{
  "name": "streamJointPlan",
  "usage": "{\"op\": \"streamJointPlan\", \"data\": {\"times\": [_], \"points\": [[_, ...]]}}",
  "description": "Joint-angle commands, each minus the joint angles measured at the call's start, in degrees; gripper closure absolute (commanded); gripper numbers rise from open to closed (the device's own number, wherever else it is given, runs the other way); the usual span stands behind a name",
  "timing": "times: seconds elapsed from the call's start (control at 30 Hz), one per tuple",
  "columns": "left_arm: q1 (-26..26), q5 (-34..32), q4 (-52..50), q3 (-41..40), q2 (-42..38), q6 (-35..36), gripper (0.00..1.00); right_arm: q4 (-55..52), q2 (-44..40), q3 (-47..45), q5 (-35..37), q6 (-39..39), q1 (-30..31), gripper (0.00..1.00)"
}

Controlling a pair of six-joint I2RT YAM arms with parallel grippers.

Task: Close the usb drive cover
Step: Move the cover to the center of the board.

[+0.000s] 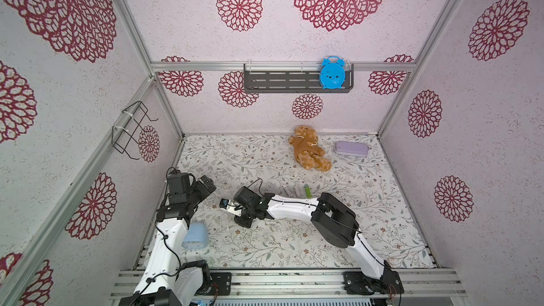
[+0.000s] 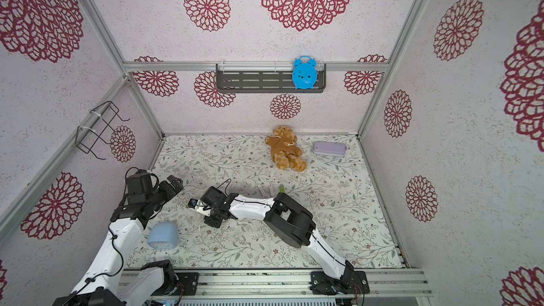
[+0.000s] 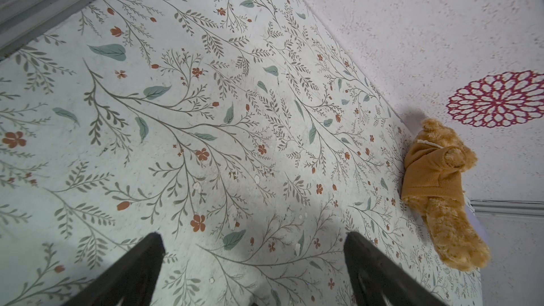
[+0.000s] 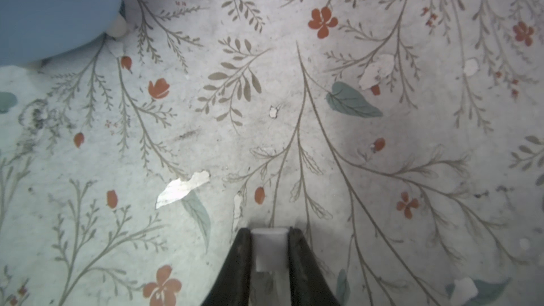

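Toward nine o'clock of the floral-print table mat (image 1: 368, 231), I have the right gripper (image 4: 269, 229) clamped narrow on the small white plastic usb drive (image 4: 269, 248); I cannot tell how its cover sits. A pale blue rounded object (image 1: 195, 235) lies near it at seven o'clock. The left gripper (image 3: 252, 235) hangs wide apart over bare mat, gripping nothing, with the brown plush teddy bear (image 1: 309, 148) at two o'clock.

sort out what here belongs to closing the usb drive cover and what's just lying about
for the job: small white plastic piece, likely the usb drive, in the right gripper

lying about: brown plush teddy bear; lilac oblong case; pale blue rounded object; bright blue alarm clock on grey slotted shelf
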Motion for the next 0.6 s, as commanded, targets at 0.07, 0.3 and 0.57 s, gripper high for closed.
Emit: {"op": "streamJointPlan", "data": {"times": [0.07, 0.3, 0.57], "points": [[0.7, 3.5, 1.5, -0.8, 0.4, 1.2, 0.01, -4.2, -6.5, -7.4, 3.7, -0.8, -0.5, 0.79], [-0.6, 14.9, 8.9, -3.7, 2.6, -1.6, 0.03, -4.0, -22.1, -26.7, 6.8, 2.0, -2.1, 0.79], [-10.5, 14.6, 16.0, -4.7, 7.7, -5.0, 0.05, -4.5, -34.6, -40.7, 8.5, 5.9, -2.3, 0.77]]}}
